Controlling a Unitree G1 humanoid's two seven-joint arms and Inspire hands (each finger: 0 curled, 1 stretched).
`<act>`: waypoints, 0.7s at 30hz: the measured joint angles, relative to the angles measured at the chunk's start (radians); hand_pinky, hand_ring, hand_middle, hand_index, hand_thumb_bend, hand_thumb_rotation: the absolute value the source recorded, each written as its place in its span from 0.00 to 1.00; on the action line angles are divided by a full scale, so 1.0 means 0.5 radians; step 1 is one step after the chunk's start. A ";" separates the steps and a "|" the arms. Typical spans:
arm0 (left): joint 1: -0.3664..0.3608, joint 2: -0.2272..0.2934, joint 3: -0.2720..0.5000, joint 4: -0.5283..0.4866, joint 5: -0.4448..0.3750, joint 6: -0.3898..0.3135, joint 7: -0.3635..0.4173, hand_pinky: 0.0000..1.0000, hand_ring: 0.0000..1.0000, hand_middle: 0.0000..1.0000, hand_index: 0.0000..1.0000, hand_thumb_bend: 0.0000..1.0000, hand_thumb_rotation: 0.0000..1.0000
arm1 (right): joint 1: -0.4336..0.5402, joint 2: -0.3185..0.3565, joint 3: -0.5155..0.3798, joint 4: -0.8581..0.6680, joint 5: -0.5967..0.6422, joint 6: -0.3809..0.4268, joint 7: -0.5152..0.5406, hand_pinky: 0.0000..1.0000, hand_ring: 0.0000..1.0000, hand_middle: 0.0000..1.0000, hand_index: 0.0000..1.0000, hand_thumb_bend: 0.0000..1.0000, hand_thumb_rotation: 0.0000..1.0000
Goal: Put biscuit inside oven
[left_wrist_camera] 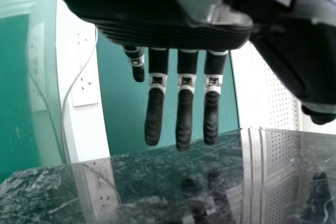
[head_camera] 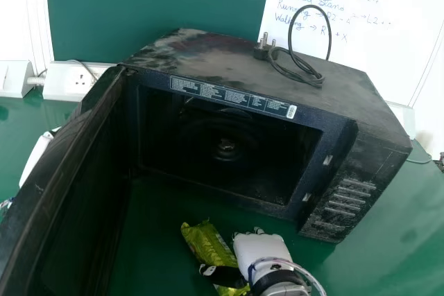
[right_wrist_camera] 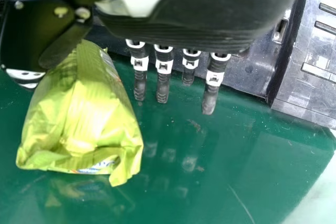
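Right hand: lower middle of the head view, back of the white hand (head_camera: 267, 251) upward; fingers (right_wrist_camera: 163, 80) straight and open, curled round nothing.
Thumb: dark, reaching over the biscuit packet in the head view; whether it presses on it, I cannot tell.
Biscuit packet: yellow-green (head_camera: 208, 244), just beside the right hand on its thumb side, lying on the table (head_camera: 163, 268) in front of the oven, outside it.
Oven: black (head_camera: 340, 112), across the centre of the head view, its mouth open and facing the packet.
Oven door: swung wide (head_camera: 52, 199), running down the left side of the frame.
Left hand: at the left edge of the head view (head_camera: 36, 157), beyond the door; fingers straight and apart, holding nothing.
Cable: black, with its plug (head_camera: 262, 50), looped on the oven's top.
Socket panel: white (head_camera: 69, 81), upper left.
Whiteboard: handwriting on it (head_camera: 374, 46), upper right.
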 measured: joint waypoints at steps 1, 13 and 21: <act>0.000 0.000 0.000 0.000 0.000 0.000 0.000 0.30 0.36 0.44 0.48 0.51 0.06 | 0.000 -0.001 0.004 0.000 -0.005 0.000 0.000 0.79 0.88 0.88 0.85 0.92 0.49; -0.004 -0.002 -0.015 -0.013 0.013 -0.007 0.000 0.30 0.36 0.44 0.48 0.51 0.06 | 0.072 -0.138 0.253 -0.026 -0.174 -0.127 -0.133 0.63 0.76 0.80 0.75 0.72 0.37; -0.013 -0.003 -0.017 0.029 0.004 -0.021 -0.011 0.30 0.37 0.44 0.48 0.51 0.06 | 0.069 -0.159 0.311 -0.025 -0.224 -0.162 -0.134 0.56 0.70 0.75 0.69 0.67 0.40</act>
